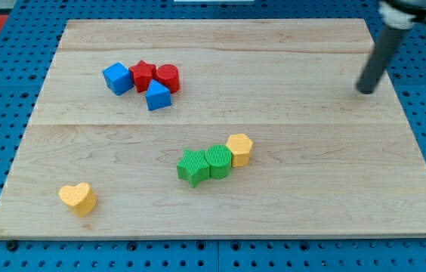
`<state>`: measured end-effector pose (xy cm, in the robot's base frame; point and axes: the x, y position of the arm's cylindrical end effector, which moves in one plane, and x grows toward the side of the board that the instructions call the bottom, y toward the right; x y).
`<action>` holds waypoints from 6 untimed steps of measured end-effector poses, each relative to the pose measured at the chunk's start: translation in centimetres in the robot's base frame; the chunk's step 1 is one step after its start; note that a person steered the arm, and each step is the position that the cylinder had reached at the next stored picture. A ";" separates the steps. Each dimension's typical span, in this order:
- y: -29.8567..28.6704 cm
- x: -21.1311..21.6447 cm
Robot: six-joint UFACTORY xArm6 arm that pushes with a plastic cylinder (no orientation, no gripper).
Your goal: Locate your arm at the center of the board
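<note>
My tip (366, 90) is moving near the view's right edge of the tabletop (288, 189), well apart from every block; there is no pincer on this rod. The yellow hexagon is sitting nearest the board's center, touching the green cylinder.

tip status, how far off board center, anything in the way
My tip near the board's right edge, upper part. Center lies toward view's left. No blocks between; yellow hexagon sits below that line.

wooden board (288, 189) carries blue cube (117, 78), red star (143, 75), red cylinder (168, 78), blue triangular block (158, 96), green star (192, 167), green cylinder (217, 160), yellow hexagon (239, 149), yellow heart (77, 198).
</note>
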<state>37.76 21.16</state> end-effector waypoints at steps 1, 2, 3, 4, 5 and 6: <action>-6.8 -0.6; -14.7 -1.8; -20.7 -4.0; -21.4 -6.2; -21.4 -7.0; -18.9 -5.1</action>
